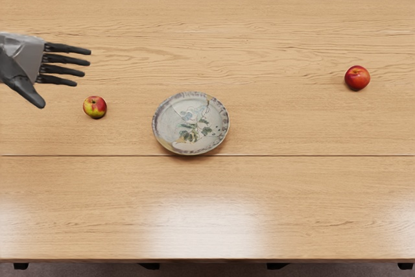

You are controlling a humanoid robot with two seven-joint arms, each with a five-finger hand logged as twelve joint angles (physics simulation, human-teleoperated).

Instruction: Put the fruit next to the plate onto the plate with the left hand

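- While reaching for the apple (94, 106), bring left hand (40, 68) down over it from back-left, fingers wide until straddling the fruit.
- Close only with thumb on one side and fingers on the other. Round and smooth, so likely to roll away if nudged by a single fingertip first.
- Go for this apple, the one near the plate (157, 121) on its left. Skip the second apple (356, 77) far out on the right, well apart from the plate.
- After the grasp, lift clear of the rim, carry right, set down near the plate's middle, and release low to stop rolling.
- Left hand now: fully open, four fingers (65, 60) stretched straight toward the right, thumb angled down and forward. Holding nothing, touching nothing.
- Positioned near the apple but apart from it, farther back and to the left. Height above the table (207, 205) hard to judge from this view.
- Target apple: resting on the table, near the plate's left edge, not touching it, not yet on the plate.
- Right hand: out of view.
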